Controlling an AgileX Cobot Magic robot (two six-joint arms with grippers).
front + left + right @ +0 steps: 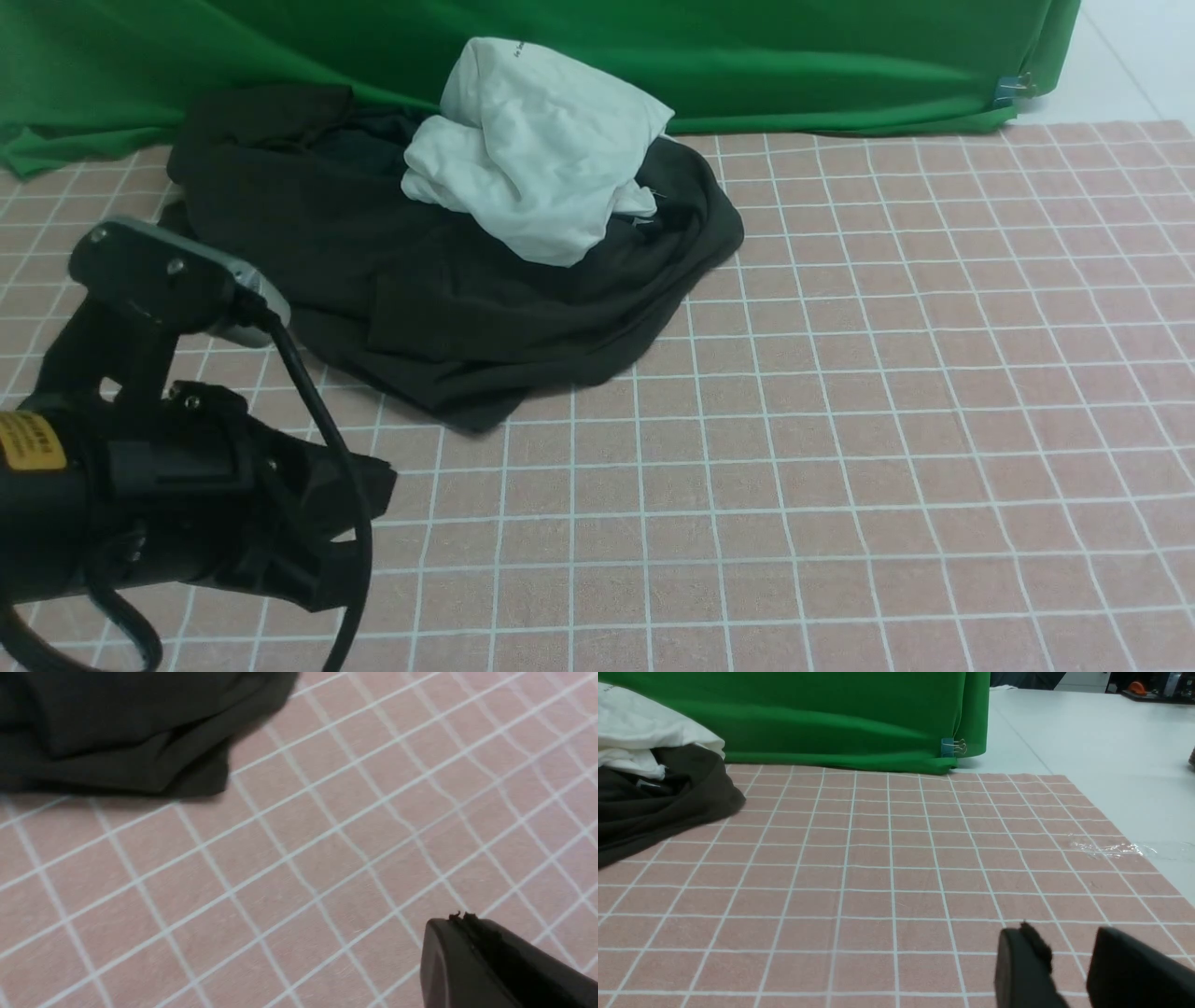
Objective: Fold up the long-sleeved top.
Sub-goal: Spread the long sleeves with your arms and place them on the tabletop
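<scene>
The long-sleeved top [467, 289] lies crumpled in a brownish-black heap at the back left of the pink checked cloth. Its near edge also shows in the left wrist view [117, 728] and the right wrist view [654, 807]. A white tee [532, 149] is bunched on top of it. My left gripper [378, 487] is raised at the front left, short of the top's near hem. It is shut with nothing in it [462, 919]. My right gripper [1064, 938] is open and empty over bare cloth, well to the right of the heap. The front view does not show it.
A darker garment [364, 140] peeks out behind the white tee [640, 732]. A green backdrop [747, 56] hangs along the back, held by a binder clip [952, 746]. The pink checked cloth [887, 420] ends at the right on a white table [1111, 742], taped down [1106, 848].
</scene>
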